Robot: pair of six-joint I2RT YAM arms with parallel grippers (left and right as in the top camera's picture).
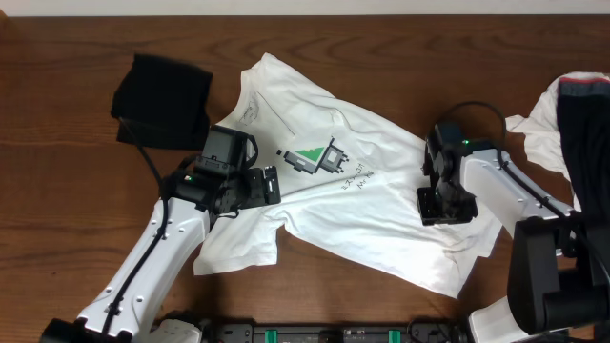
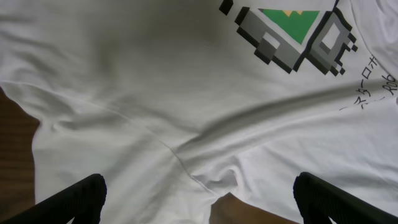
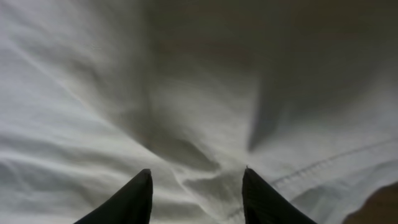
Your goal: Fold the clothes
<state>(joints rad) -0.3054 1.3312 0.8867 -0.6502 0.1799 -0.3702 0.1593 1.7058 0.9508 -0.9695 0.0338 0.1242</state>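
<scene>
The clothes' main piece, a white T-shirt [image 1: 381,205] with a green-and-black pixel print [image 1: 315,157], lies spread and wrinkled across the table. My left gripper [image 1: 269,186] hovers over its sleeve and armpit seam. In the left wrist view that gripper [image 2: 199,202] is wide open with nothing between its fingers [image 2: 74,200], and the print [image 2: 292,31] lies ahead of it. My right gripper [image 1: 444,204] is low over the shirt's other side. In the right wrist view it [image 3: 198,196] stands partly open, with a raised fold of white cloth [image 3: 211,183] between the tips, not pinched.
A folded black garment [image 1: 160,100] lies at the back left. White and dark clothes [image 1: 572,114] are heaped at the right edge. The brown table [image 1: 57,191] shows around the shirt, and a patch of it [image 2: 249,211] between the left jaws.
</scene>
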